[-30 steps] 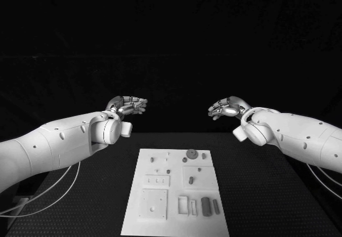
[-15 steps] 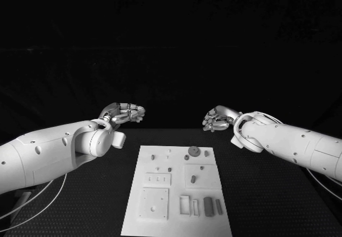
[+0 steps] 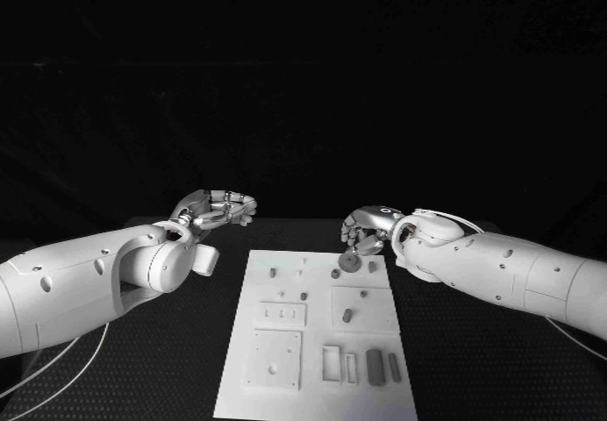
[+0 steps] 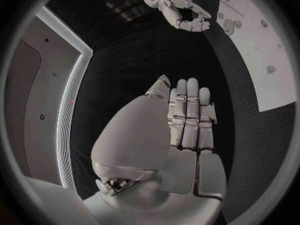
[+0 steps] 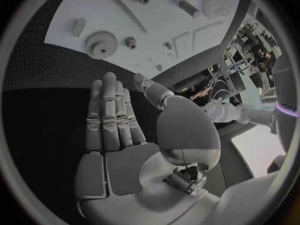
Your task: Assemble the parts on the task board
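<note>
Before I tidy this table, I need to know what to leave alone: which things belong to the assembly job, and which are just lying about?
Belongs to the job:
- task board
- gear
- long dark part
- right hand, empty, near the gear
- left hand, empty

Just there:
- black table
- cables by the left arm

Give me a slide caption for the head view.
Two silver hands, left and right, hover empty over white task board.

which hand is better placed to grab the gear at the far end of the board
The right hand, probably. It hovers open just above the gear at the far edge of the task board. The left hand hangs open off the board's left side, farther from it.
</note>
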Controlling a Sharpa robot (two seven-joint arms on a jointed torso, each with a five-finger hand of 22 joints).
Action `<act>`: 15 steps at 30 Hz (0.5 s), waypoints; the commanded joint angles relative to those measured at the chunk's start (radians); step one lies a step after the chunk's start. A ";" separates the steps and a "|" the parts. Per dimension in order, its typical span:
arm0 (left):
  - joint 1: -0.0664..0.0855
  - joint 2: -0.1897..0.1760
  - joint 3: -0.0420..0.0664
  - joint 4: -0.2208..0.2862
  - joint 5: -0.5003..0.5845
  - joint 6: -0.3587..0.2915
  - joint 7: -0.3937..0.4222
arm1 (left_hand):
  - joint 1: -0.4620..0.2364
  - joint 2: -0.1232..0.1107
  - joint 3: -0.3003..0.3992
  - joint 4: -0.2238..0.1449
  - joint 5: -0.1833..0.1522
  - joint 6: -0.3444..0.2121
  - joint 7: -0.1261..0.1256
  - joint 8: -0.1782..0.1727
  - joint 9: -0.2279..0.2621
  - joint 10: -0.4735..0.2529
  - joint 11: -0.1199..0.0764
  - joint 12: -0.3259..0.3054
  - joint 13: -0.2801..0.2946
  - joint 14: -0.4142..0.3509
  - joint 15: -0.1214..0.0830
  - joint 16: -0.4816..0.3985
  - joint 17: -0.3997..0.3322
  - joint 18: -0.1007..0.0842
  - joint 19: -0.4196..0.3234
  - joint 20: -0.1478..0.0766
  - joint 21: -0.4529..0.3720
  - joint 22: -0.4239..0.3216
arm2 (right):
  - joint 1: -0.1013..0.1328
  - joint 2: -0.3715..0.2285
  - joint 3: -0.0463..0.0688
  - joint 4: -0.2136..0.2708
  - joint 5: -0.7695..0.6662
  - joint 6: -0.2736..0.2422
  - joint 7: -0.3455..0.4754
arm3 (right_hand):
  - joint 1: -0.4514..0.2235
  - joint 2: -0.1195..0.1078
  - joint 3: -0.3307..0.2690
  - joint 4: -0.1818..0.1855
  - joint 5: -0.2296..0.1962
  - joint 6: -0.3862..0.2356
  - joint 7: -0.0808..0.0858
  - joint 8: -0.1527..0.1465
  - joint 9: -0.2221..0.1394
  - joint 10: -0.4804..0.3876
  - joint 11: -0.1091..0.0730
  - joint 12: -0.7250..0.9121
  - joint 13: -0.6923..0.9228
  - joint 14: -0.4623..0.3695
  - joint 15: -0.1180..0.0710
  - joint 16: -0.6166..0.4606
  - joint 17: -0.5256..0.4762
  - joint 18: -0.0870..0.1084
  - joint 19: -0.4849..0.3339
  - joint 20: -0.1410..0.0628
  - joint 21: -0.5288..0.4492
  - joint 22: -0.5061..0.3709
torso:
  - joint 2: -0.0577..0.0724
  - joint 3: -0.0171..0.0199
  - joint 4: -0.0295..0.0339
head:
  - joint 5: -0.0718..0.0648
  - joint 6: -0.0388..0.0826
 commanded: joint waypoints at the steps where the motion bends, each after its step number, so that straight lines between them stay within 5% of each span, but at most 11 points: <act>1: 0.001 0.005 0.001 0.003 -0.007 0.023 0.016 | -0.012 -0.001 -0.006 0.000 -0.005 0.003 0.003 -0.005 -0.001 0.001 0.008 -0.008 -0.001 0.009 -0.001 -0.005 0.001 -0.015 0.000 -0.005 0.004 -0.002 | -0.008 0.006 0.000 0.002 -0.145 0.005 -0.027 | -0.001 -0.011 -0.007 0.000 -0.005 0.009 -0.003 -0.005 -0.002 0.011 -0.001 -0.007 0.000 0.015 -0.002 0.011 0.018 0.006 0.019 -0.007 0.010 0.005 | 0.023 -0.0060 0.0063 | -0.005 0.002; 5: 0.001 0.004 0.001 0.007 -0.006 0.025 0.016 | -0.017 -0.001 -0.007 0.000 -0.005 0.003 0.003 -0.007 -0.002 0.001 0.008 -0.010 -0.002 0.009 -0.001 -0.006 0.002 -0.016 0.000 -0.006 0.004 -0.002 | -0.012 0.007 0.000 0.015 -0.172 0.007 -0.031 | 0.002 -0.013 -0.010 0.000 -0.004 0.013 -0.004 -0.009 -0.003 0.015 -0.004 -0.013 0.001 0.039 -0.006 0.035 0.039 0.006 0.048 -0.019 0.030 0.015 | 0.034 -0.0088 0.0081 | -0.007 0.001; 7: 0.001 0.005 0.001 0.006 -0.006 0.025 0.016 | -0.019 -0.002 -0.007 0.000 -0.006 0.003 0.003 -0.008 -0.002 0.001 0.008 -0.011 -0.002 0.009 -0.001 -0.007 0.002 -0.017 0.000 -0.007 0.004 -0.002 | -0.013 0.008 0.000 0.016 -0.186 0.011 -0.034 | 0.003 -0.014 -0.012 0.000 -0.004 0.016 -0.005 -0.012 -0.005 0.018 -0.006 -0.017 0.001 0.050 -0.009 0.054 0.057 0.006 0.066 -0.029 0.045 0.024 | 0.038 -0.0123 0.0195 | -0.018 0.001; 15: 0.001 0.005 0.001 0.003 -0.005 0.026 0.014 | -0.029 -0.003 -0.008 0.000 -0.007 0.003 0.004 -0.011 -0.003 0.001 0.009 -0.016 -0.003 0.010 -0.002 -0.009 0.003 -0.019 0.000 -0.008 0.004 -0.004 | -0.021 0.010 0.000 0.022 -0.220 0.013 -0.041 | 0.003 -0.018 -0.009 0.000 -0.005 0.022 -0.006 -0.016 -0.006 0.024 -0.009 -0.025 0.002 0.050 -0.012 0.076 0.080 0.006 0.078 -0.038 0.061 0.036 | 0.055 -0.0149 0.0228 | -0.021 -0.001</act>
